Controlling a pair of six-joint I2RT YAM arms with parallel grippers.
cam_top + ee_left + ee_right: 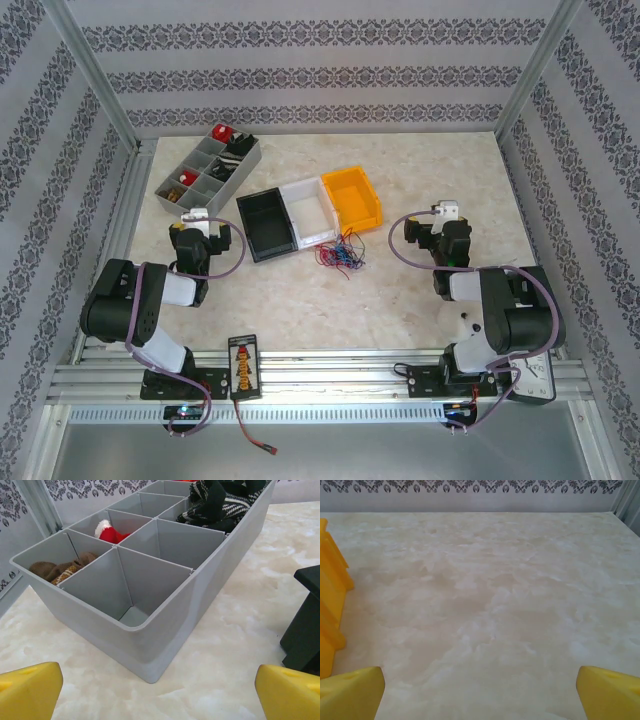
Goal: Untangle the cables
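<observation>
At frame centre, your cables (338,253) lie tangled, seemingly touching the white bin (311,210); left gripper (160,690) and right gripper (480,692) hover spread wide, empty.

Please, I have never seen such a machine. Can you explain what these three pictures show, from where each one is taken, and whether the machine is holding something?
The overhead picture shows two robot arms bolted to a table. The other two come from cameras on their wrists; the yellow corners are the finger pads.

On the table lie a grey divided tray, black, white and orange bins, and a small tangle of thin cables.

The left gripper faces the tray; the right gripper faces bare table. Both are open, holding nothing.
</observation>
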